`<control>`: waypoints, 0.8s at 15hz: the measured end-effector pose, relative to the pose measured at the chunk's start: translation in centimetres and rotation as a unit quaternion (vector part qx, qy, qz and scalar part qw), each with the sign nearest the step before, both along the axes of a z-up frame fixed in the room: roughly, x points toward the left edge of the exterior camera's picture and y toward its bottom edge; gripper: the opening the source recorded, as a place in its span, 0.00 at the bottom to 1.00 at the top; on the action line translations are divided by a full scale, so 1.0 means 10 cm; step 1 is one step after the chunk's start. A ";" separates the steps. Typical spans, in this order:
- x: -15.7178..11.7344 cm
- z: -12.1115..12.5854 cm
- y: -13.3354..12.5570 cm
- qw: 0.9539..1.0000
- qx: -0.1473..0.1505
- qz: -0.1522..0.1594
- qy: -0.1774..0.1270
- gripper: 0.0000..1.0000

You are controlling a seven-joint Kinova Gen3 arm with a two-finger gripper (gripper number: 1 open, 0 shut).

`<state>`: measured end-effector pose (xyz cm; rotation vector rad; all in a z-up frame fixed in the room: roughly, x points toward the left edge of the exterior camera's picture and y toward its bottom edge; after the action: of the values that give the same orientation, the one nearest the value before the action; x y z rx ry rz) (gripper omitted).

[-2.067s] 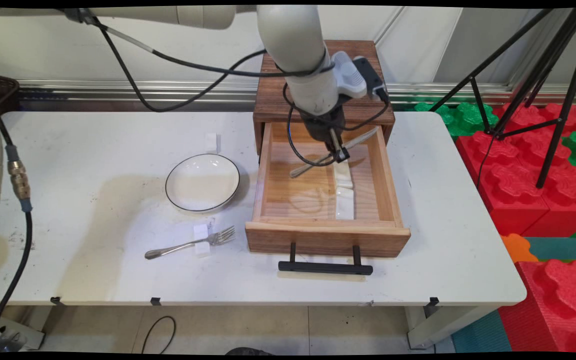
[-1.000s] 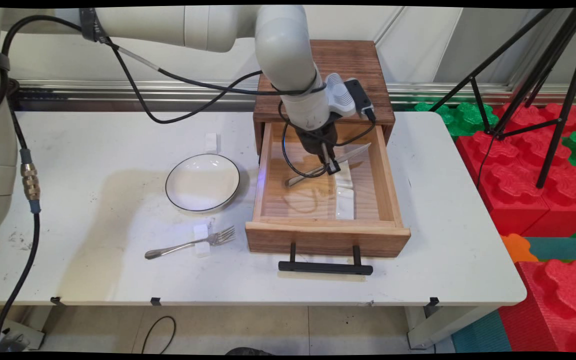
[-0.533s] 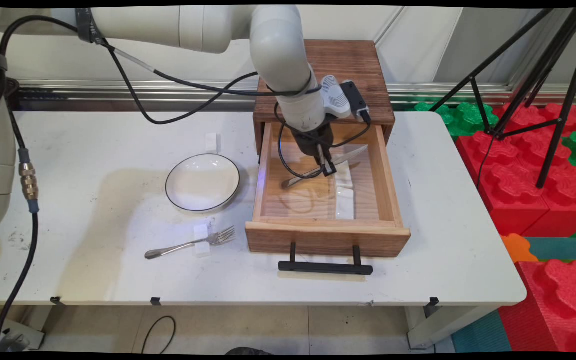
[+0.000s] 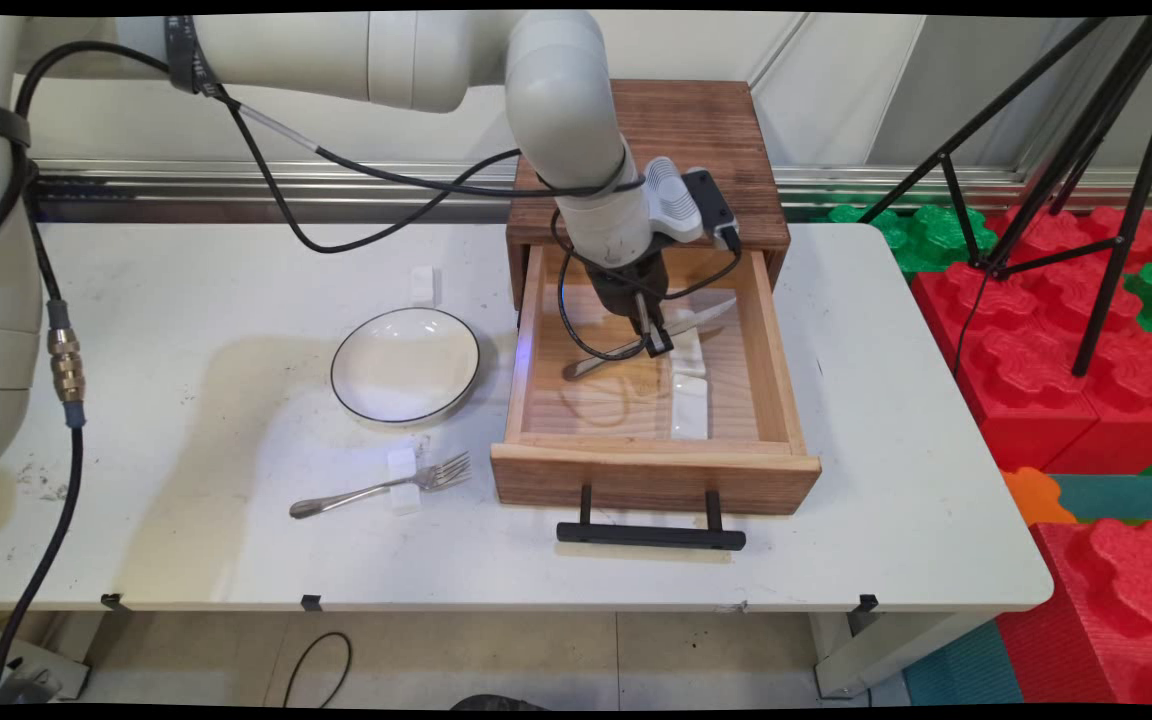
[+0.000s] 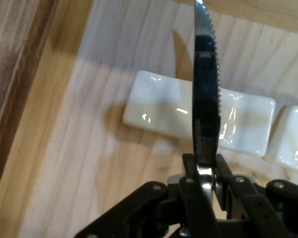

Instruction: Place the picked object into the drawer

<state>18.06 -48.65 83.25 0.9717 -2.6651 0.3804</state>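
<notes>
Fingers [image 5: 189,171] pinched tight on a serrated knife [image 5: 205,104], gripper [image 4: 652,343] inside the open wooden drawer [image 4: 536,340], above a white rest [image 5: 154,106]

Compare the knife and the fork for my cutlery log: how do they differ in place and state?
The knife is clamped in the gripper, above the open drawer; the fork lies free on the table. The knife hangs over a white rest; the fork lies across a small white block. The knife's edge is serrated; the fork ends in tines. Both are silver metal.
</notes>
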 end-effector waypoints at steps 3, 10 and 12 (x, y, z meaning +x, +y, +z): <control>0.00 -0.04 -0.02 1.000 0.003 -0.003 -0.001 0.00; 0.00 -0.09 -0.06 1.000 0.009 -0.008 -0.005 1.00; -0.01 -0.09 -0.06 1.000 0.009 -0.010 -0.007 1.00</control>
<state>17.99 -49.26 82.35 0.9507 -2.6917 0.3617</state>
